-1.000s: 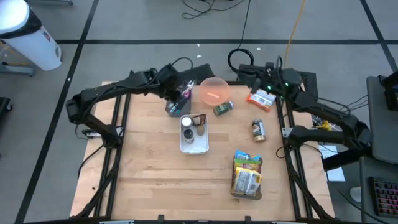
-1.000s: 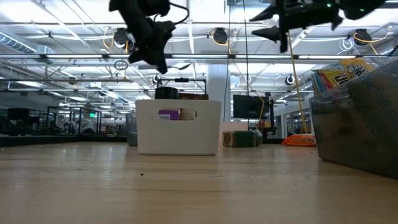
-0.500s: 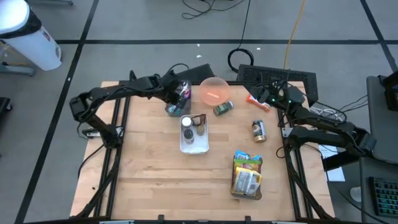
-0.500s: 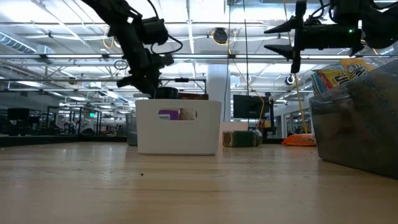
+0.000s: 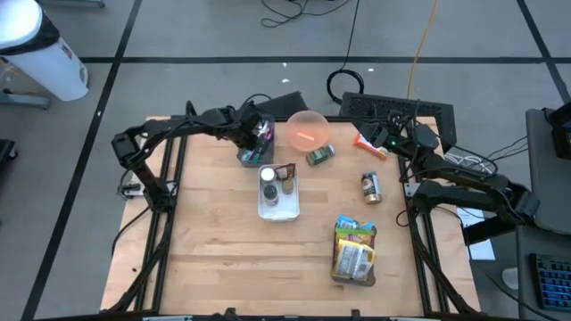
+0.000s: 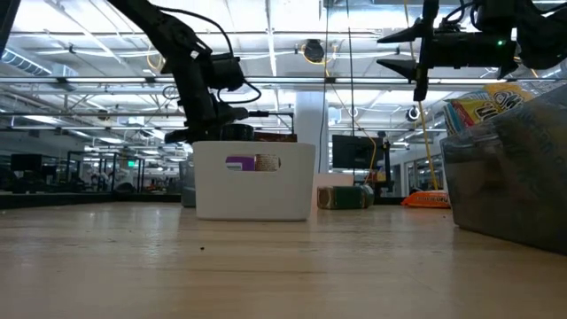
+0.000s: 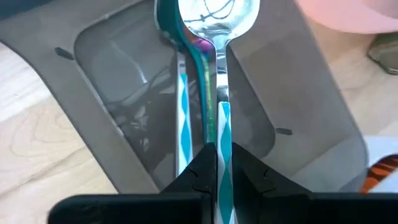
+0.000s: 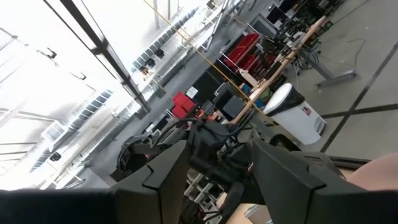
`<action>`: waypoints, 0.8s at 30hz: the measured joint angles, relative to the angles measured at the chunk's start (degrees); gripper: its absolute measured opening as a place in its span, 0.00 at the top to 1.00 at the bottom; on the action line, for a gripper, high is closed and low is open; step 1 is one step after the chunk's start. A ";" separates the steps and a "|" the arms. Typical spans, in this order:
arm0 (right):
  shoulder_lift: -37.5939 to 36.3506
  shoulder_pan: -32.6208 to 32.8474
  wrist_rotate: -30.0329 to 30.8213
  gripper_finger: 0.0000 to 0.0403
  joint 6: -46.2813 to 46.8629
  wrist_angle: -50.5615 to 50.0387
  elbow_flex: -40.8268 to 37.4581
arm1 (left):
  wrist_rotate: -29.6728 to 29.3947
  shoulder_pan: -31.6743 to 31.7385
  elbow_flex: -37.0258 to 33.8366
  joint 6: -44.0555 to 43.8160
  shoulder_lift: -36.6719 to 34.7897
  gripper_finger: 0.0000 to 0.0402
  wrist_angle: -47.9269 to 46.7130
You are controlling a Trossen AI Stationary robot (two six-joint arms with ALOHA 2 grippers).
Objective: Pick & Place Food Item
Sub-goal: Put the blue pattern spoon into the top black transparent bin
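Note:
My left gripper [image 5: 256, 135] hangs over a grey container [image 5: 245, 156] at the far left and is shut on a spoon [image 7: 214, 18] with a teal-and-white striped handle. A second striped shaft [image 7: 183, 112] shows beside it inside the container [image 7: 298, 124]. Food items lie on the table: a green can [image 5: 319, 156], a brown can [image 5: 370, 185], an orange packet [image 5: 373, 143] and a snack bag [image 5: 355, 250]. My right gripper [image 5: 382, 139] is raised at the far right, pointing about level to the left and open, with nothing between its fingers [image 8: 161, 180]. My left gripper pinches the spoon's striped handle [image 7: 219, 124] between its two fingers [image 7: 249, 174]. It comes steeply from above, and the fingers lie along the handle. The shiny bowl end points down and away into the grey container. Whether it touches the container I cannot tell.
A white bin [image 5: 278, 207] holding jars stands mid-table, just nearer than the grey container. A pink bowl [image 5: 308, 129] sits right of my left gripper. In the low view the white bin [image 6: 255, 182] hides the container. Bare wood lies at the near left.
My left gripper has come down with the spoon toward the grey container and rolled a little. My right gripper sank slightly and rolled early on, then kept still.

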 joint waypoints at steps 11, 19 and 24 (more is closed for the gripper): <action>0.07 0.02 1.49 0.58 0.00 -0.46 0.02 | 1.75 0.44 0.20 -0.36 2.70 0.94 2.52; 0.44 0.02 1.52 0.58 0.00 -0.44 0.02 | 1.91 0.33 5.44 1.06 7.83 0.94 -1.75; 0.46 0.02 1.49 0.58 0.00 -0.42 0.02 | 1.90 0.33 10.60 3.31 12.41 0.94 -8.05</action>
